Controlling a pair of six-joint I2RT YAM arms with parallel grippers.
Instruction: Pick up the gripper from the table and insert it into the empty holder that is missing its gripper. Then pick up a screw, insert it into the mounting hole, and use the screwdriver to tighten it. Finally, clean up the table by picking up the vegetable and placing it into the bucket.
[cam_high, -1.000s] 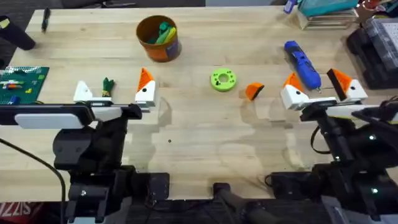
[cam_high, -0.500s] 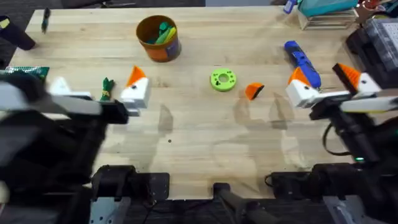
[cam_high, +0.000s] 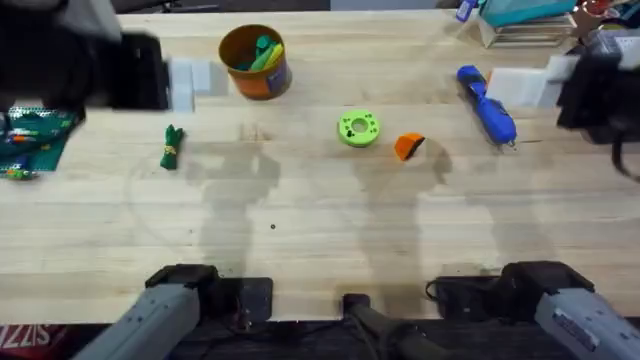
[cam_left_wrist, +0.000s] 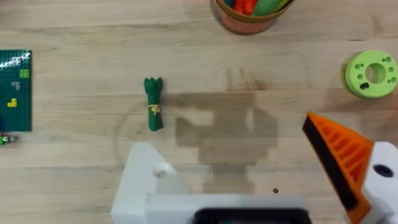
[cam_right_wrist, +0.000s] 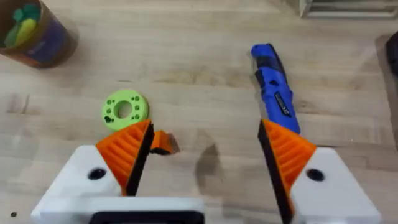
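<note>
The loose orange gripper (cam_high: 408, 146) lies on the wooden table (cam_high: 320, 250), just beside the bright green ring disc (cam_high: 358, 128) and apart from the blue screwdriver (cam_high: 487, 102). The dark green vegetable (cam_high: 171, 146) lies well apart from the orange-brown bucket (cam_high: 255, 62). The left gripper (cam_left_wrist: 249, 168) has its fingers apart; one white holder (cam_left_wrist: 152, 180) carries no orange pad. The right gripper (cam_right_wrist: 202, 162) is also spread wide, above the table, holding nothing.

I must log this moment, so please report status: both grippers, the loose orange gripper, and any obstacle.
Left gripper open, one pad missing. Right gripper open, empty. Orange gripper on table beside green ring. Nothing blocking.
</note>
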